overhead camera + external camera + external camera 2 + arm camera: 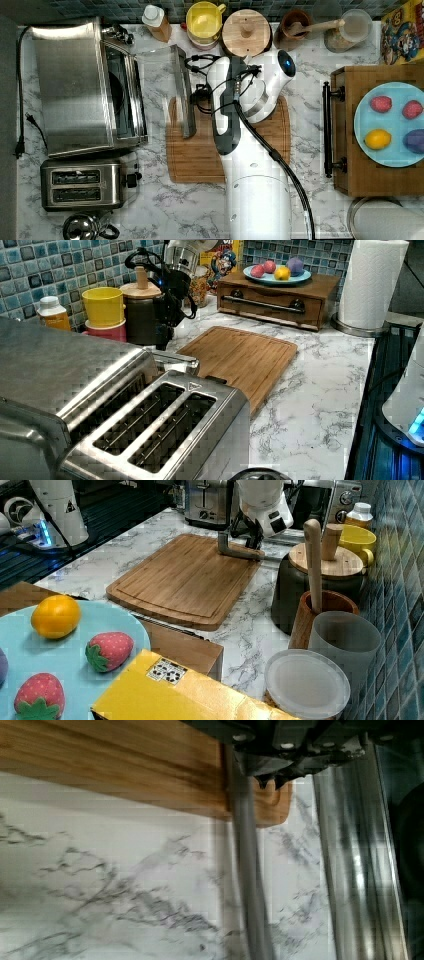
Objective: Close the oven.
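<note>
Top view, left to right. The large boxy brushed stainless-steel toaster oven (75,90) stands at the marble countertop's (310,165) left edge in the top view, above the smaller two-slot steel toaster (82,184). Its glass door (160,85) is let down flat, and the metal bar handle (184,92) lies over the left margin of the wooden cutting board (200,155). Immediately right of the handle, the white robot arm (255,195) reaches over the board; its black gripper (162,337) hangs just beside or on the bar near the middle of its length. The fingers are closed; contact with the bar is uncertain.

Handling, as judged: the door is rigid, hinged along its oven-side edge, moderately heavy, and breakable at the pane. The smooth steel bar is the proper hold, though likely slippery; it stands clear of the door, so the gripper can hook under it. The door must be swung upward and towards the oven, following the hinge arc.

At the countertop's right edge stands a wooden drawer box (370,175).
</note>
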